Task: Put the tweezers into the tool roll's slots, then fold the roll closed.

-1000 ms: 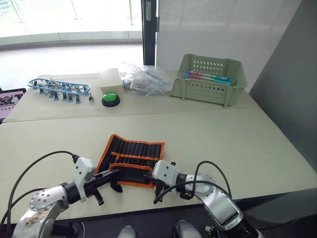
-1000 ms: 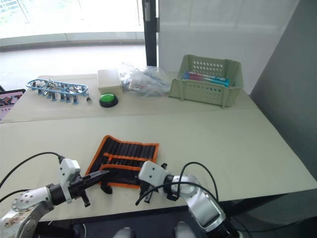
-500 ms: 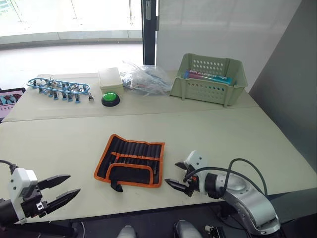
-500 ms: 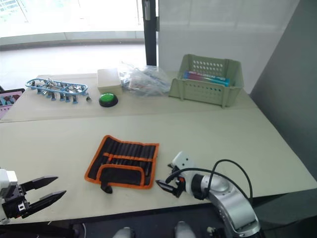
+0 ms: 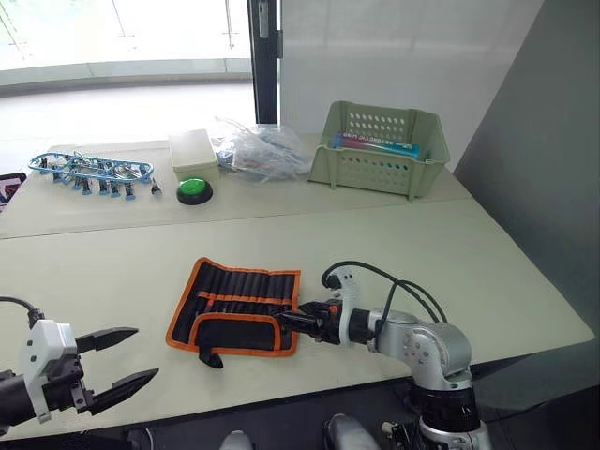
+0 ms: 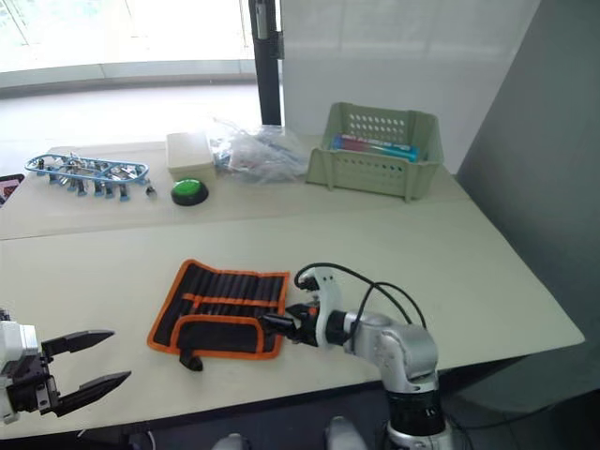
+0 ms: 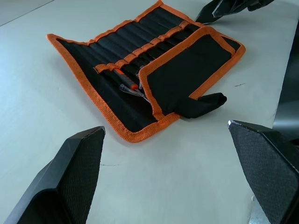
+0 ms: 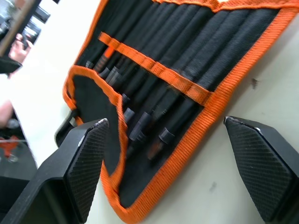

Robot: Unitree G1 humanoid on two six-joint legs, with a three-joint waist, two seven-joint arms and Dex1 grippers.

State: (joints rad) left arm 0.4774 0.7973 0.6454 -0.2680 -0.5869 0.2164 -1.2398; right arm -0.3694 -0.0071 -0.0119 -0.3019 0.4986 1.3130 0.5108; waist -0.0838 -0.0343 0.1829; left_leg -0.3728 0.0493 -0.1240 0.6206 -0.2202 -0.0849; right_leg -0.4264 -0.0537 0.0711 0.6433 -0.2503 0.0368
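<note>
Right gripper [image 5: 292,322], fingers spread and holding nothing, is held at the 3 o'clock edge of the tool roll [image 5: 236,307], its tips just at the orange trim. The roll is laid near the front of the table [image 5: 487,272], partly folded: one flap is turned over the lower part, while the slots [image 8: 187,60] above are left exposed, and the short strap [image 7: 205,102] is trailed off toward 6 o'clock. The tweezers [image 8: 140,126] are seen already seated in the slots, their ends poking out beside the orange stripe; how many are in cannot be counted. Left gripper [image 5: 117,361] is hung wide open and empty at about 8 o'clock from the roll, well apart from it. Further off, at 12 to 1 o'clock, a green perforated basket [image 5: 380,150] is set, with a green push button [image 5: 194,190], a cream box [image 5: 193,150], a clear plastic bag [image 5: 258,150] and a blue-framed tool rack [image 5: 89,171] ranged toward 11 o'clock. Risk is judged to lie in the fold: if the trim is pinched too shallowly the fabric may be let slip, and if the roll is dragged rather than lifted, the loosely seated tweezers could be shaken out.
</note>
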